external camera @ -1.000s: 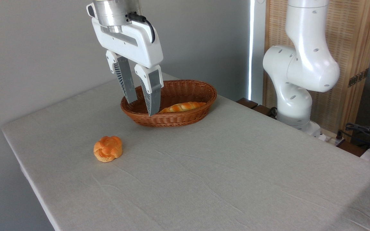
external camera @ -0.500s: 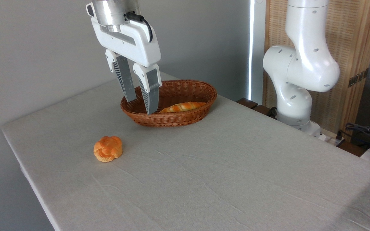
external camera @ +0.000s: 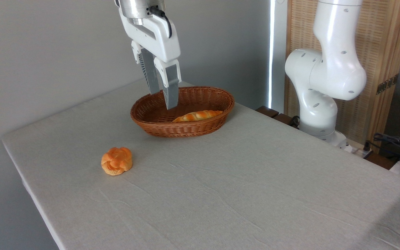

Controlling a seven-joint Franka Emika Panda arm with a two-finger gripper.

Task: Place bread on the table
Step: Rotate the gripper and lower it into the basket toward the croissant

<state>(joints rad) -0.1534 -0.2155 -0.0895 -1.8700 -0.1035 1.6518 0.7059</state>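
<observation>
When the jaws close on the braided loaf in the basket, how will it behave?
The braided loaf looks glossy, so perhaps slippery. Being long with tapered ends, it may pivot unless gripped mid-length. Leaning against the wicker basket wall, it could shift when nudged.

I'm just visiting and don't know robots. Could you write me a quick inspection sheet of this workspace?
Surface: table under a wrinkled grey-beige cloth.
Job's things: braided bread lying inside the wicker basket.
Clutter: round bun on the cloth.
Gripper: gripper above the basket, fingers wide open, holding nothing.
Cables: black cable on the wrist; wires at far right.
Surroundings: grey wall, wooden screen.
</observation>
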